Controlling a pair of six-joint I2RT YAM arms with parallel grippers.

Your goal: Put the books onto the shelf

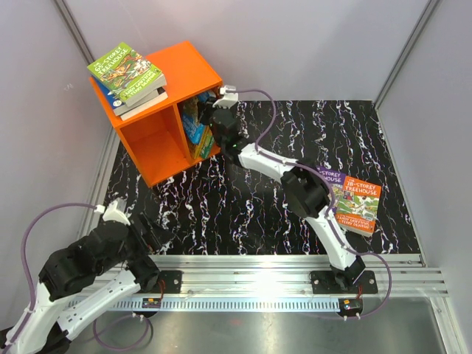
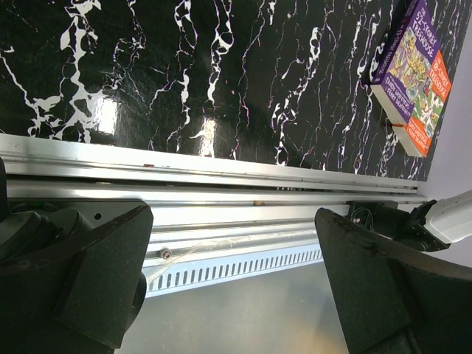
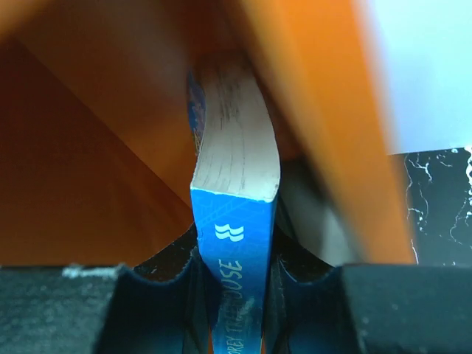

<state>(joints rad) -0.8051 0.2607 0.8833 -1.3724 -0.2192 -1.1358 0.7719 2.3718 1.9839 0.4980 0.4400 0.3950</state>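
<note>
Top external view: the orange shelf (image 1: 158, 144) sits at the far left corner of the black marbled desk (image 1: 295, 140), its open front facing the arms. On the shelf's roof lies a small stack of books (image 1: 127, 77) with a green cover uppermost. The right arm reaches into the shelf's right compartment, where a few books stand. From the right wrist view, the right tool (image 3: 236, 295) is narrowed onto the spine of a blue book (image 3: 237, 243), one finger pressed on each side, and the book stands upright just beside the shelf's orange wall. A purple-and-orange book (image 1: 355, 203) lies flat on the desk, well apart from the shelf to its right, partly hidden by the right arm. The left tool (image 2: 236, 280) hangs wide and empty over the desk's near rail, well away from the shelf.
</note>
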